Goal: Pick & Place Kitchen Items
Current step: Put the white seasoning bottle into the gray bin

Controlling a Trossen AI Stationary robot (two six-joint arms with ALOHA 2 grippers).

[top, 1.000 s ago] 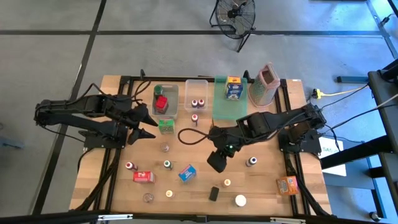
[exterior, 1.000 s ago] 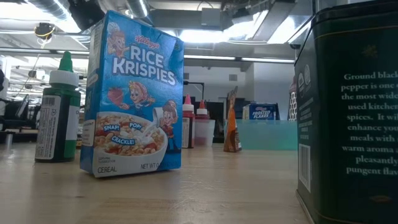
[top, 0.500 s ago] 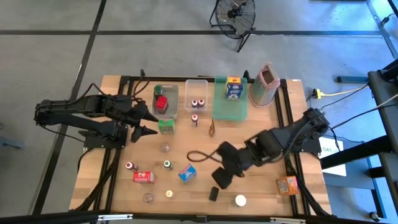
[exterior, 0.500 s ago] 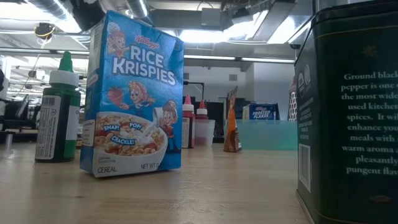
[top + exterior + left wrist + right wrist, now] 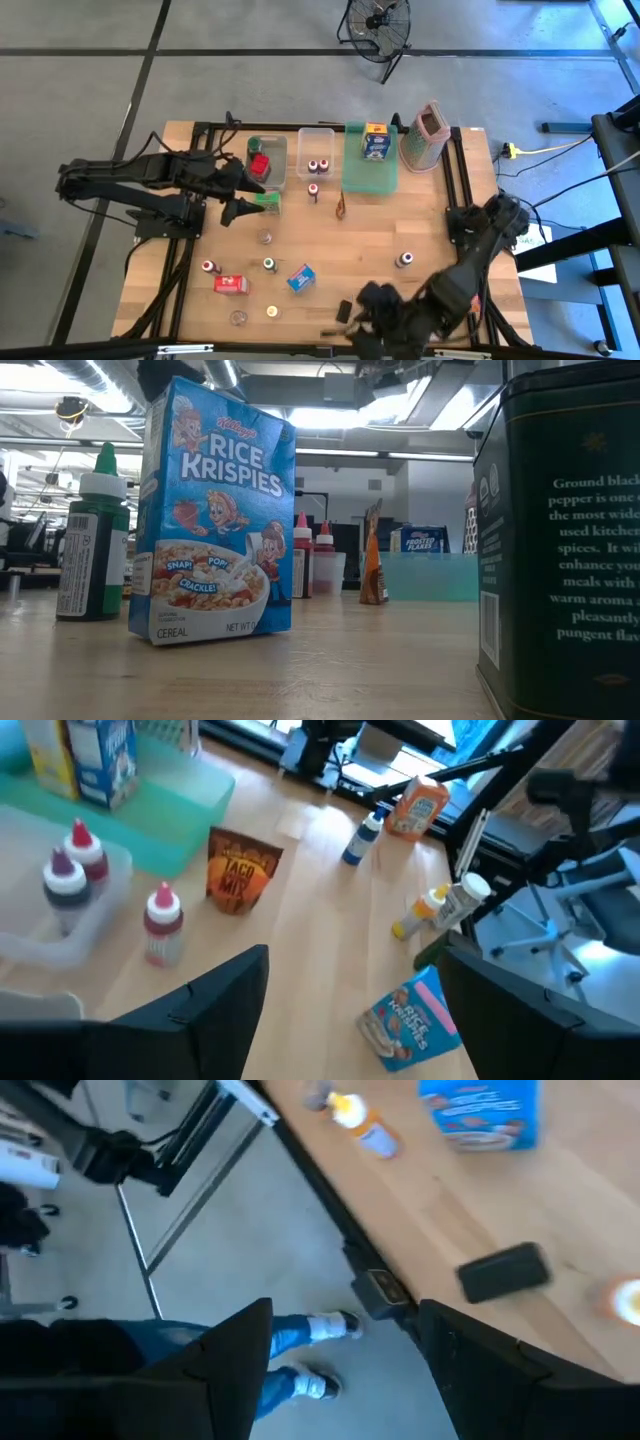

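Kitchen items lie scattered on the wooden table: a blue cereal box [image 5: 301, 277] standing upright, a red box [image 5: 231, 284], a black tin [image 5: 344, 311], a green box [image 5: 267, 203] and several small bottles. My left gripper [image 5: 252, 197] hovers open at the table's left, just left of the green box, with nothing between its fingers [image 5: 215, 1005]. My right gripper [image 5: 365, 335] hangs open and empty over the table's near edge, beside the black tin [image 5: 503, 1272]. Neither gripper shows in the low view.
Two clear bins [image 5: 262, 160] [image 5: 318, 152], a green tray [image 5: 370, 165] holding a box, and a tall grater [image 5: 425, 135] stand along the far edge. A taco packet [image 5: 240, 875] stands mid-table. A person's legs [image 5: 290, 1360] show below the near edge.
My right gripper has swung from the middle of the table toward the near edge, sinking a little and turning, and now hangs over that edge; it has stayed open and empty. No item has moved.
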